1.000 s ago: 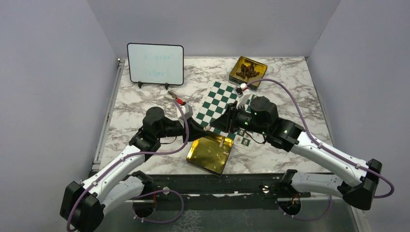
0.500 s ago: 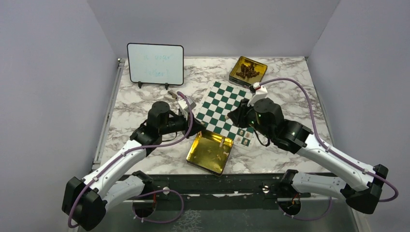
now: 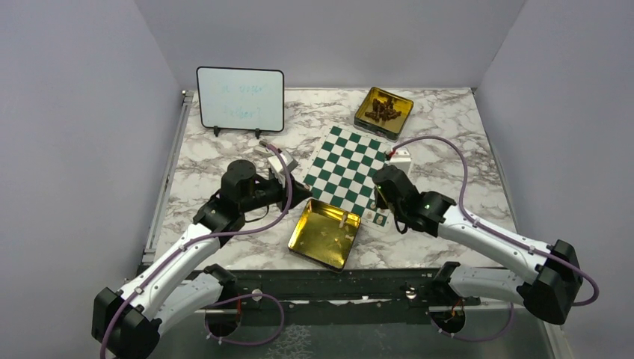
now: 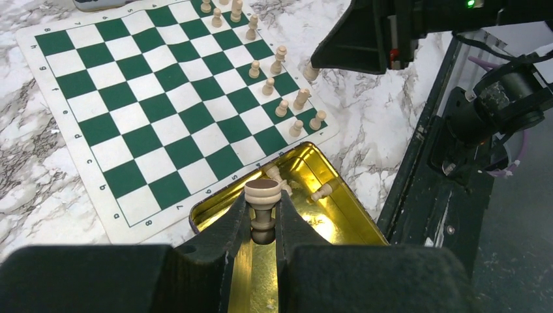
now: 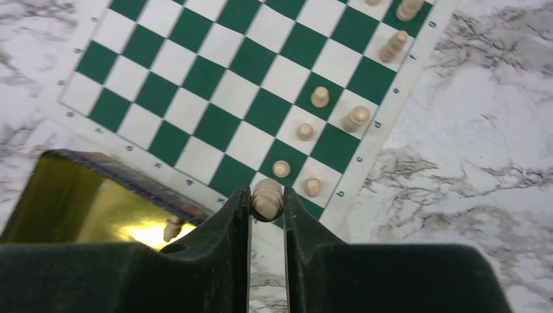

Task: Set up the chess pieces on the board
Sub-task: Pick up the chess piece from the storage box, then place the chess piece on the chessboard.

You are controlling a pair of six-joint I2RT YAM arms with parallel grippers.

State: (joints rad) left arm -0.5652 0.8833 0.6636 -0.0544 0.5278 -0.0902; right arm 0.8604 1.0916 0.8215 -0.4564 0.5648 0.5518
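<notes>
now, with a piece [image 4: 263, 194] pinched upside down by its stem in the left gripper [image 4: 263, 225] above the edge of the near gold tin [image 4: 345, 222], and a second piece [image 5: 267, 195] clamped in the right gripper [image 5: 267, 208] low over the near-right edge of the board [image 5: 215, 72], take one arm at a time. bring the right down first, probably: closest to the target rows, close beside the chess pieces [image 5: 319, 96] already standing in two lines along that edge. pick the empty square before descending; hidden under the fingers [image 5: 228, 248] in the wrist view, so check against the top view. come straight down, no sideways drift, with neighbours so near and likely so light. set the base flat on the square, then spread the jaws only a little and lift vertically, clear of the tops. hold the left high and back over the tin meanwhile, out of the other's path. then turn the left gripper's piece upright and carry it across to its own square, with no extra squeeze. mind the thin board: likely to slide or ruck under a dragged base, so no pushing along the surface.
</notes>
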